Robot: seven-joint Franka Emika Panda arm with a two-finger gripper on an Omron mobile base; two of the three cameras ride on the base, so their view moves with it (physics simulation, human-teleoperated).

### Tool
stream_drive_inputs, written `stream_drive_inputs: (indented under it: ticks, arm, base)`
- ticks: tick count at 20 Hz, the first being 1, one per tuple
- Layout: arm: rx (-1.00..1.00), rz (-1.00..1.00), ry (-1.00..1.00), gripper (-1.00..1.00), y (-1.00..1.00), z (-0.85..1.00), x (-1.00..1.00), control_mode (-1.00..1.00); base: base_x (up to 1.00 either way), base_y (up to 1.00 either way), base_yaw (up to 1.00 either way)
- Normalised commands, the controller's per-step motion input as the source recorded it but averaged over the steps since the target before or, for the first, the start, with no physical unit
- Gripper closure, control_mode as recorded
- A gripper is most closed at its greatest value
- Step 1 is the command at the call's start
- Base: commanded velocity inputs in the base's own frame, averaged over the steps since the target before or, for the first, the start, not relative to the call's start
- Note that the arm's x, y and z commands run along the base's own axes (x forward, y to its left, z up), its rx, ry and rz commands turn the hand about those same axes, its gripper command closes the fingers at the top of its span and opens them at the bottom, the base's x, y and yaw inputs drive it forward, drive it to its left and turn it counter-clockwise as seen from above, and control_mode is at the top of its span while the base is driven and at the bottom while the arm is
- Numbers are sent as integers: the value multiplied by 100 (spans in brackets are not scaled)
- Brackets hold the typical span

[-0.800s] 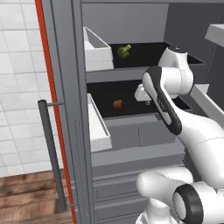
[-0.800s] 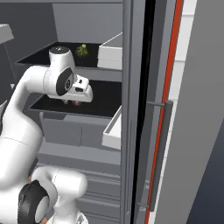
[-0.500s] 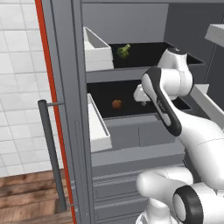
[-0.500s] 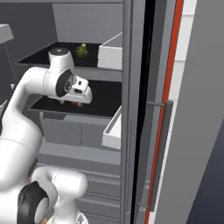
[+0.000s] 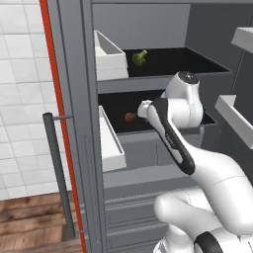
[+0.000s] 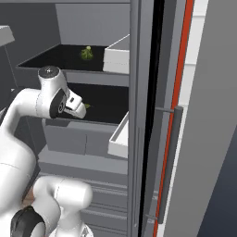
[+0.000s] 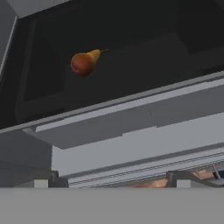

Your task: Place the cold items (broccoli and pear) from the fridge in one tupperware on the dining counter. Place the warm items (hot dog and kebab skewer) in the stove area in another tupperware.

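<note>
Two cold items sit in my open fridge: the pear (image 7: 85, 62) lies on its side on the dark lower shelf (image 5: 148, 123), and the broccoli (image 5: 139, 57) stands on the upper shelf (image 5: 188, 62). My arm (image 5: 175, 143) bends up from the base, its wrist folded over at lower-shelf height and the hand turned into the fridge. My gripper (image 7: 113, 180) hangs just outside that shelf's front edge, jaws spread wide, holding nothing. White door bins (image 5: 109, 55) flank the shelves; I cannot see into them.

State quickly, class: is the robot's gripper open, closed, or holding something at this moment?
Gripper: open, holding nothing, clear of the pear on the fridge shelf.
</note>
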Motion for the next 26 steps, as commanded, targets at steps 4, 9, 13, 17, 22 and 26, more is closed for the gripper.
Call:
stream_drive_inputs:
  ticks: [4, 9, 13, 17, 22, 26]
  arm:
    - [0, -10, 4, -100, 10, 0, 38, -100]
    - [0, 0, 4, -100, 0, 0, 47, -100]
    - [1, 0, 0, -100, 2, 0, 41, -100]
    - [2, 0, 0, -100, 5, -10, 31, -100]
    - [1, 0, 0, -100, 5, -17, 28, -100]
    - [0, 0, 0, -100, 10, -25, 30, -100]
  base:
    - [0, 0, 0]
    - [0, 0, 0]
    - [0, 0, 0]
    - [0, 0, 0]
    - [0, 0, 0]
    - [0, 0, 0]
